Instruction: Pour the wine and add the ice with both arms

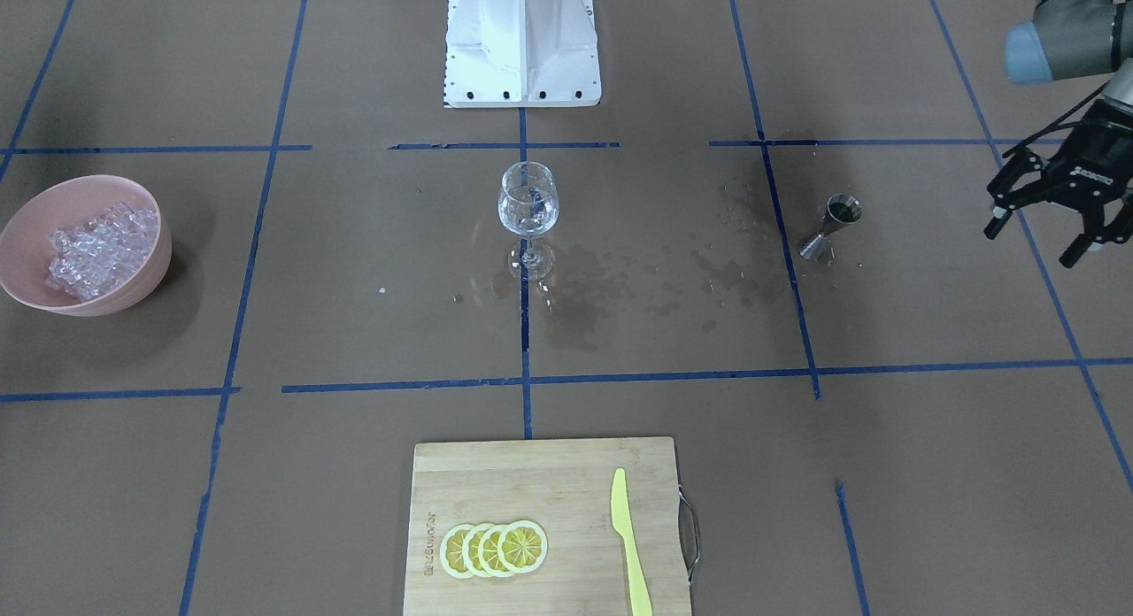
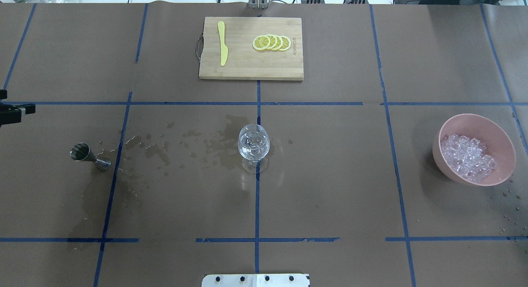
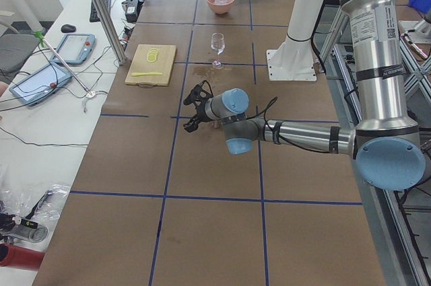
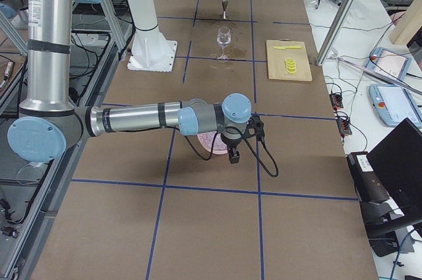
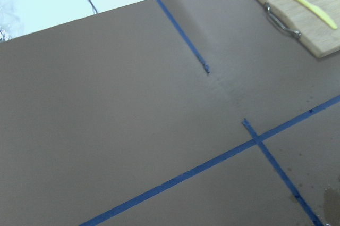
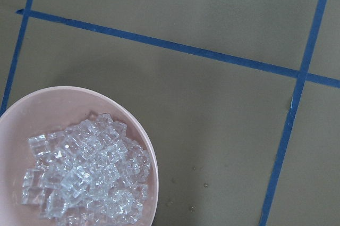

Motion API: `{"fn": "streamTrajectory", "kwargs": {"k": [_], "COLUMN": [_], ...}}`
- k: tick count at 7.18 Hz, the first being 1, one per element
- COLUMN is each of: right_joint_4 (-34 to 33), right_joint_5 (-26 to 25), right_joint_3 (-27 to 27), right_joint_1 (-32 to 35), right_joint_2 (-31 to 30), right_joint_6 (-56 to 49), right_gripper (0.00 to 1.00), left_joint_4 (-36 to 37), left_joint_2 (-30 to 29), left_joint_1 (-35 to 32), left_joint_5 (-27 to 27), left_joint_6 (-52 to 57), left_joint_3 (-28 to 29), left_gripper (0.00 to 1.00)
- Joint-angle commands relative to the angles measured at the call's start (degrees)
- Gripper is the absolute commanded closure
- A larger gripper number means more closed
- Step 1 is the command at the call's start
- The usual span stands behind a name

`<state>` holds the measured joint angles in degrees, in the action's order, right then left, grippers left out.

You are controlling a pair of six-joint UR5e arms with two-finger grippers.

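Note:
A clear stemmed glass [image 1: 528, 204] stands upright at the table's middle [image 2: 253, 144]. A pink bowl [image 1: 133, 284] holds the ice [image 1: 102, 249], a heap of small clear cubes [image 2: 468, 157]. The right wrist view looks down on the ice [image 6: 85, 175]. A steel jigger [image 1: 832, 227] stands left of the glass in the overhead view [image 2: 88, 155]. My left gripper [image 1: 1036, 237] is open and empty, hovering beyond the jigger. My right gripper [image 4: 234, 155] hangs beside the bowl. It shows only in the exterior right view, and it is open.
A bamboo cutting board [image 2: 231, 70] at the far side carries lemon slices [image 2: 272, 42] and a yellow knife [image 2: 222, 43]. Wet stains [image 2: 165, 151] spread between jigger and glass. The white column base [image 1: 522, 67] stands at the robot's side.

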<state>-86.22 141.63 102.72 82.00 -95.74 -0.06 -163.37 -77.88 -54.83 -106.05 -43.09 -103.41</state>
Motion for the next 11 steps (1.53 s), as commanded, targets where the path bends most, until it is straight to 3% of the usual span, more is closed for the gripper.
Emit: {"fn": "streamTrajectory", "kwargs": {"k": [1,3,5,7,11], "right_joint_4": [1.4,1.4,1.4,1.4,1.4], "right_joint_5": [0.1,0.0,0.0,0.0,0.0], "right_joint_3": [-0.1,0.0,-0.1,-0.4,-0.3], "right_joint_1": [0.0,0.0,0.0,-0.1,0.0], "right_joint_2": [0.1,0.2,0.5,0.4,0.4], "right_joint_6": [1.0,1.0,1.0,1.0,1.1], "right_gripper": [0.00,0.00,0.00,0.00,0.00], "left_joint_4": [-2.4,-2.4,-2.0,-1.9,-1.9], "left_joint_2": [1.9,7.2,7.7,7.7,6.5], "left_joint_1": [16.3,31.7,40.6,47.0,49.3], "left_joint_5": [20.5,47.5,61.0,68.3,71.7], "left_joint_6": [-13.6,-15.2,-15.5,-15.6,-19.1], "left_joint_3": [-5.8,-7.0,-6.9,-5.8,-0.4], "left_gripper": [0.08,0.01,0.01,0.01,0.01]}}
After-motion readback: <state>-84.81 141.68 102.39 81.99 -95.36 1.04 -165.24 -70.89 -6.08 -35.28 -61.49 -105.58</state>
